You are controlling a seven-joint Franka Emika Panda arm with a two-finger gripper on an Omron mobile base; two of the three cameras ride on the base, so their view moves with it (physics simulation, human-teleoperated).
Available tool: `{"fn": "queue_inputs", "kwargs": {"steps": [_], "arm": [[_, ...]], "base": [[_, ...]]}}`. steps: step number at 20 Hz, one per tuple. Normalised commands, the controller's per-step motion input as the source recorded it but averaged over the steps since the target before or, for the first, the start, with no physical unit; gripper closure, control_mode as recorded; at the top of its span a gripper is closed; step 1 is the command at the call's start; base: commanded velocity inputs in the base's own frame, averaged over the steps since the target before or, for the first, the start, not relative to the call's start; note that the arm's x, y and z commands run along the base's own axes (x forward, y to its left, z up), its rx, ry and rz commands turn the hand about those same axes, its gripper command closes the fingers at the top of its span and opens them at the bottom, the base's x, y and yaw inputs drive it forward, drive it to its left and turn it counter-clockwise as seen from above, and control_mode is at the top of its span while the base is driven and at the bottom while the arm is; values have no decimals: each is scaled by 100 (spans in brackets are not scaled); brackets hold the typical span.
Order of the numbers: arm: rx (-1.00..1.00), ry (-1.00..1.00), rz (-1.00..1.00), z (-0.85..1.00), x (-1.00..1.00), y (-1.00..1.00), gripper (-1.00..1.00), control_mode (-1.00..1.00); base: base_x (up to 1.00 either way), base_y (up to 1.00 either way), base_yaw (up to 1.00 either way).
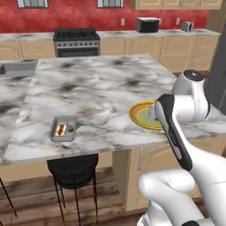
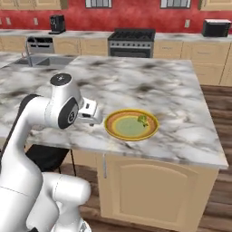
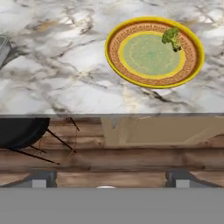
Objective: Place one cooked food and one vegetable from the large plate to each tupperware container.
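The gripper [image 3: 109, 179] hangs off the near edge of the marble island [image 1: 101, 88], jaws spread wide and holding nothing, two dark tips far apart at the bottom of the hand view. Ahead of it and a touch to its right sits the plate [image 3: 154, 52], yellow rim, orange ring with a key pattern, pale green middle. One piece of broccoli [image 3: 171, 37] lies on it, out toward the far right of the rim. Far off to the gripper's left along the same counter is a grey tray [image 1: 64, 128] with a reddish bit of food [image 1: 60, 129] and a darker piece beside it; what those are I can't tell. In the hand view a corner of a grey tray [image 3: 2, 46] peeks in at the left edge. Below the counter edge, left of the tips, a black stool [image 1: 73, 170] stands on the wood floor. No lettering readable anywhere, not on the stove [image 1: 76, 42] or the microwave [image 1: 147, 24] at the back wall.
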Motion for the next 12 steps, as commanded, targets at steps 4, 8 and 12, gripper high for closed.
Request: {"fn": "queue_inputs", "kwargs": {"steps": [4,8,12], "arm": [[0,0,0,0,0,0,-100,100],[0,0,0,0,0,0,-100,100],[0,0,0,0,0,0,-100,100]], "base": [[100,-30,1],[83,-23,7],[19,-68,10]]}}
